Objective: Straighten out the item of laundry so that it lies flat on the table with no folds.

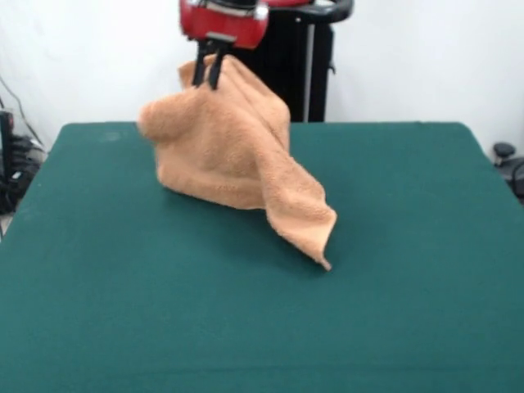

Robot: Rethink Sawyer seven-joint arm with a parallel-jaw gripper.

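The item of laundry (pixel 229 147), an orange-tan fuzzy towel, hangs in a draped, folded bunch from its top edge. My gripper (pixel 207 75), red body with two black fingers, is shut on that top edge and holds the towel lifted. One lower corner (pixel 325 263) trails down to the right and touches the dark green table (pixel 123 286). The rest of the towel's bottom seems to rest on or hover just over the cloth; I cannot tell which.
The green table spreads wide on all sides of the towel. A black stand (pixel 307 65) rises behind the far edge. Cables and dark gear (pixel 12 164) sit off the left edge, and a small black object (pixel 503 151) lies beyond the right edge.
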